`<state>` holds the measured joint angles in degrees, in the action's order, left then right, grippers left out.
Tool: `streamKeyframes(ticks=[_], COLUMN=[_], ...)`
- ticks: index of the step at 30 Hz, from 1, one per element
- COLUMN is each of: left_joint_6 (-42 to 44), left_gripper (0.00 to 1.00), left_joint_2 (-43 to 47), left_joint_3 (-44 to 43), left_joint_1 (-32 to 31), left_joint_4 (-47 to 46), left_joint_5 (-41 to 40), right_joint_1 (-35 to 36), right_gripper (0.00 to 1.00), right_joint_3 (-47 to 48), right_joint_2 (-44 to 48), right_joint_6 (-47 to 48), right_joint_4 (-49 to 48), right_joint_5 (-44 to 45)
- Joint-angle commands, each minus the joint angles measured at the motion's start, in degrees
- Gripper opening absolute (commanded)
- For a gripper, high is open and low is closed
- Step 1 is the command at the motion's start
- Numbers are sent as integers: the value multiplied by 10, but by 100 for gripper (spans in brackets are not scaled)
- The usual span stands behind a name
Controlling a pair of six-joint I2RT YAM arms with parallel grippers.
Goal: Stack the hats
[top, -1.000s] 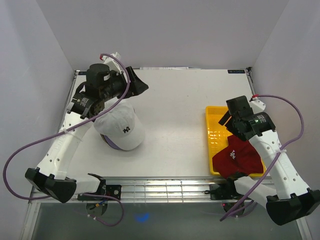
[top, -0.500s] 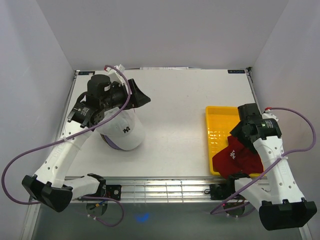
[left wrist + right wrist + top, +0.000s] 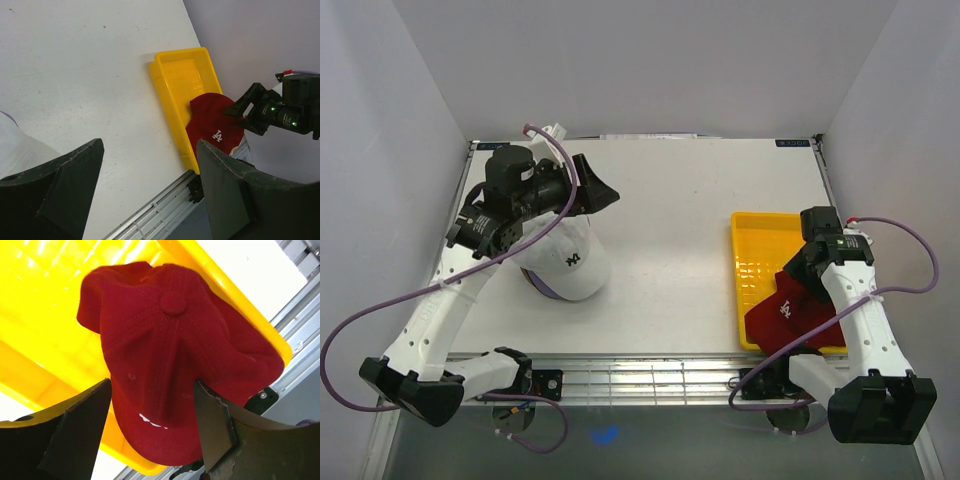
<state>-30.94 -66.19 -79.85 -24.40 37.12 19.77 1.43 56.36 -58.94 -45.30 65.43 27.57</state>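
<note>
A dark red hat (image 3: 792, 315) with a white logo lies half in the yellow tray (image 3: 757, 262), hanging over its near edge. My right gripper (image 3: 793, 276) is down over it and open. In the right wrist view the dark red hat (image 3: 165, 355) fills the gap of the right gripper (image 3: 152, 390), and one finger (image 3: 212, 420) touches its fabric. A white hat (image 3: 567, 258) tops a stack at the left, with a lavender edge (image 3: 542, 289) showing beneath. My left gripper (image 3: 602, 188) hovers open and empty beyond the stack.
The tray (image 3: 172, 80) sits at the table's right side, against the front rail (image 3: 640, 370). White walls close in the table on three sides. Purple cables loop off both arms. From the left wrist, the right arm (image 3: 285, 107) shows over the dark red hat (image 3: 212, 127).
My right gripper has swung over and come down around the dark red hat, its jaws narrowing a little. The left arm has shifted only slightly above the stack.
</note>
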Motion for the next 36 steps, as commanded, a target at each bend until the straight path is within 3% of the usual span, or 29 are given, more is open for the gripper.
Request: streamKeyframes(ticks=[1,6,8,10,13,23,29,33,36], left_joint_6=[11,18,18,17,17,18,18,16,10], left_gripper=[85,85,86,85,86,85,86,86,85], left_joint_2=[6,-2,-3,-3,0,-6,-3,-4,4], left_joint_3=[-30,-36,-35,-33,-34,-57,-68,-68,-70], left_joint_1=[-3,-3,-3,-3,-3,-3,-3,-3,-3], left_joint_4=[8,15,15,15,15,27,32,34,34], left_joint_5=[-2,-4,-5,-7,-10,-17,-33,-37,-54], right_joint_1=[-7,-25,-28,-36,-37,-37,-33,34,134], right_gripper=[71,61,50,28,8,8,8,8,8], right_joint_3=[-31,-52,-54,-49,-14,228,327,348,384], right_joint_2=[2,1,3,1,1,-34,-58,-72,-107], right_joint_6=[20,26,30,41,65,167,202,210,198], right_joint_4=[-42,-65,-74,-76,-75,-69,-107,-140,-163], right_joint_5=[-16,-24,-25,-27,-45,-177,-349,-389,-346])
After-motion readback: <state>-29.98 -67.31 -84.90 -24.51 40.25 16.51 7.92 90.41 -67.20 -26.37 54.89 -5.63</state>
